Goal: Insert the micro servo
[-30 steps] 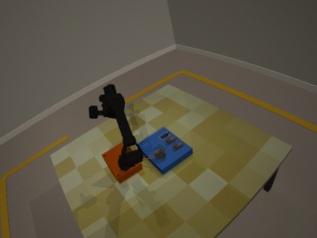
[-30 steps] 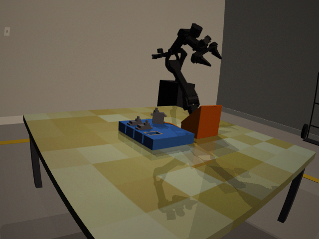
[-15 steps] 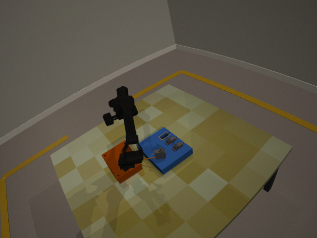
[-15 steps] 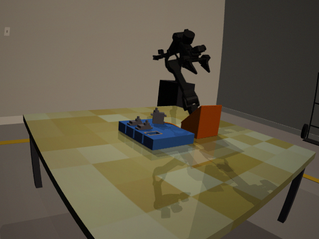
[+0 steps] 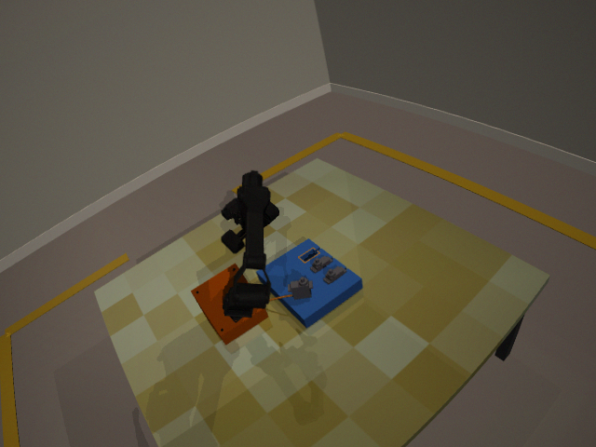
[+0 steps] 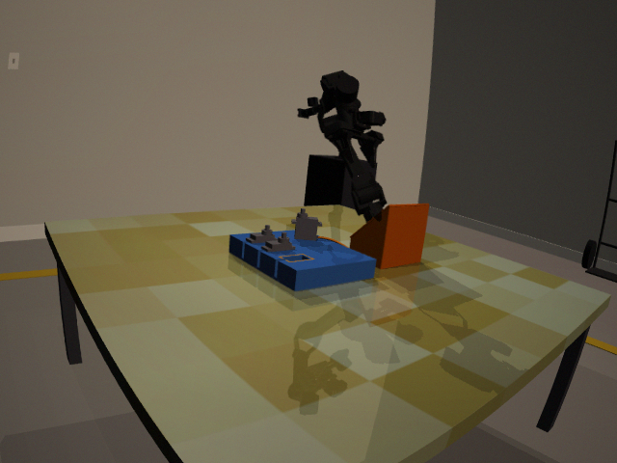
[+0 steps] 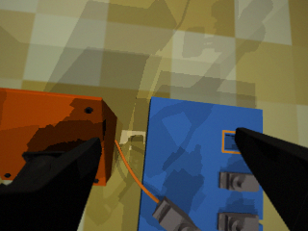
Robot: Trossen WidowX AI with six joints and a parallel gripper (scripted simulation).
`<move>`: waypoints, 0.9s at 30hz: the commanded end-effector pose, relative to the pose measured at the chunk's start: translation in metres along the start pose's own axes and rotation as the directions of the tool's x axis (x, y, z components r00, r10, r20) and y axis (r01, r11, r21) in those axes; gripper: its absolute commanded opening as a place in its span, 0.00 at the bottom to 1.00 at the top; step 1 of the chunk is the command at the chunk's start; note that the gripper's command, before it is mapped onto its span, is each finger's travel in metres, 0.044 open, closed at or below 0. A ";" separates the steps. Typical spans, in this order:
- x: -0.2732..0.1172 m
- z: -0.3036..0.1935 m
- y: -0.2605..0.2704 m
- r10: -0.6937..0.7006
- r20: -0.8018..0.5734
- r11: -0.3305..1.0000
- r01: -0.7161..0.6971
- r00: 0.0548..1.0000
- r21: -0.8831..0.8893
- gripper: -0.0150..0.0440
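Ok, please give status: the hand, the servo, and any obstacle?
Hand open, empty, above the deck's edge. Loose micro servo stands on blue deck, outside marked pocket. Nothing blocks pocket.

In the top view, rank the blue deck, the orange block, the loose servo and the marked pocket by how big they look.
1. Blue deck
2. Orange block, partly hidden by the arm
3. Loose servo
4. Marked pocket, close to the servo in size, so unsure
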State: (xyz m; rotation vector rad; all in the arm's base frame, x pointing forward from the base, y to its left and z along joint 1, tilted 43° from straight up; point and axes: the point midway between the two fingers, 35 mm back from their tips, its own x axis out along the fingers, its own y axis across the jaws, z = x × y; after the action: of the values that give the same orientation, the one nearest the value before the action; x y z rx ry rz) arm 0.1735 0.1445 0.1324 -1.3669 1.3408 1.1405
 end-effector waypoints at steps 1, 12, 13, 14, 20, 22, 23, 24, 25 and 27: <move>0.009 -0.019 -0.008 -0.002 -0.069 0.996 -0.004 0.998 -0.084 1.00; 0.029 -0.076 -0.023 0.012 -0.258 0.939 -0.099 0.966 -0.328 1.00; 0.031 -0.081 -0.024 0.016 -0.275 0.930 -0.115 0.961 -0.348 1.00; 0.032 -0.086 -0.024 0.019 -0.291 0.920 -0.131 0.956 -0.368 1.00; 0.041 -0.116 -0.025 0.049 -0.388 0.844 -0.246 0.920 -0.477 1.00; 0.043 -0.126 -0.024 0.061 -0.418 0.812 -0.289 0.906 -0.507 1.00; 0.044 -0.131 -0.023 0.067 -0.433 0.794 -0.311 0.899 -0.522 1.00; 0.046 -0.136 -0.023 0.073 -0.448 0.776 -0.333 0.891 -0.536 1.00; 0.047 -0.141 -0.022 0.080 -0.462 0.757 -0.356 0.883 -0.549 1.00; 0.049 -0.150 -0.020 0.094 -0.491 0.715 -0.401 0.866 -0.572 1.00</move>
State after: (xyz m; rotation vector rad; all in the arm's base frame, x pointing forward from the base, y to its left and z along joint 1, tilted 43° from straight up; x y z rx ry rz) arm 0.2001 0.0019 0.1143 -2.0545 1.5090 1.5908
